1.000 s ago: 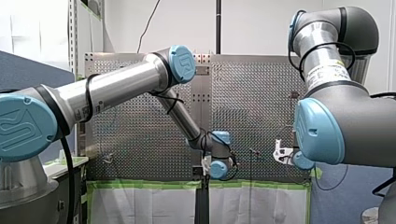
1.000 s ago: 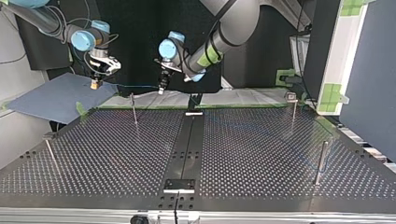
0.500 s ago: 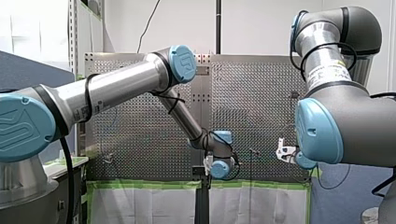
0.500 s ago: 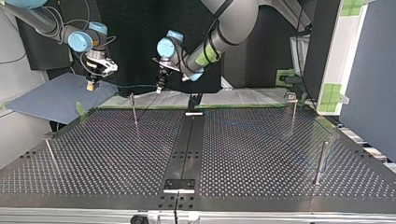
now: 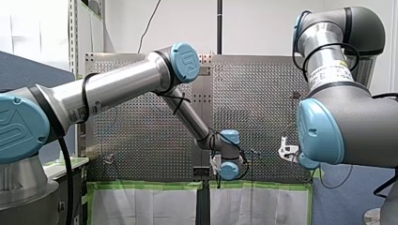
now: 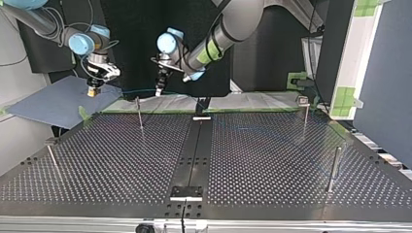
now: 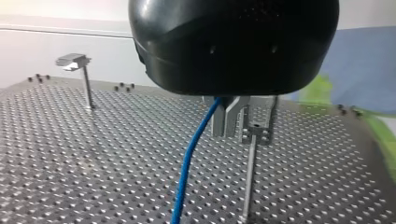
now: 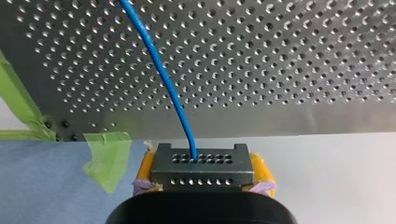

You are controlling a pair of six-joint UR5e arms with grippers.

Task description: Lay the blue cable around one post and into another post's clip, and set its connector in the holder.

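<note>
The blue cable (image 6: pixel 130 91) hangs taut between my two grippers above the table's far edge in the top view. My left gripper (image 7: pixel 228 127) has its metal fingers shut on the cable (image 7: pixel 187 168), which runs down past a thin post (image 7: pixel 250 182) with a clip (image 7: pixel 257 134) just beside the fingers. My right gripper (image 8: pixel 201 176), with yellow pads, is shut on the dark grey connector (image 8: pixel 201 161), and the cable (image 8: pixel 161 77) leaves it over the perforated plate. In the top view my left gripper (image 6: pixel 158 91) is right of my right gripper (image 6: pixel 92 91).
Thin posts stand on the perforated table (image 6: pixel 272 160): one near the grippers (image 6: pixel 140 116), one at the top view's left (image 6: pixel 53 162), two at its right (image 6: pixel 305 116) (image 6: pixel 334 170). A bracket (image 6: pixel 186 192) sits on the black centre strip. A blue sheet (image 6: pixel 53 102) lies beyond the edge.
Both grippers have shifted toward the top view's left with the cable, my left one further, closing the gap between them. Both grips are unchanged.
</note>
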